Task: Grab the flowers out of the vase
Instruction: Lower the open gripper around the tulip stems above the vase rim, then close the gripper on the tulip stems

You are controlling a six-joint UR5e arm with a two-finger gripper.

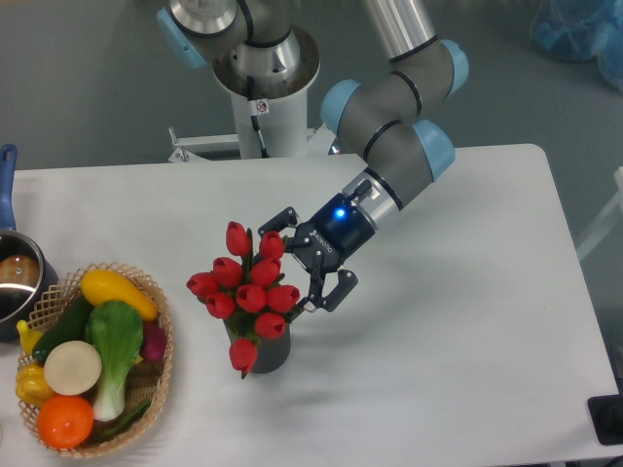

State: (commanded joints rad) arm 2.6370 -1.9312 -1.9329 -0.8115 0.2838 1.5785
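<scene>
Item, my arm: reaches down-left from its base, wrist angled toward the bouquet. Gripper point(292, 263): jaws spread apart, flanking the right-hand buds (contact I cannot confirm). Flowers point(248, 287): upright in the vase point(273, 352), table point(467, 292) centre-left.
</scene>
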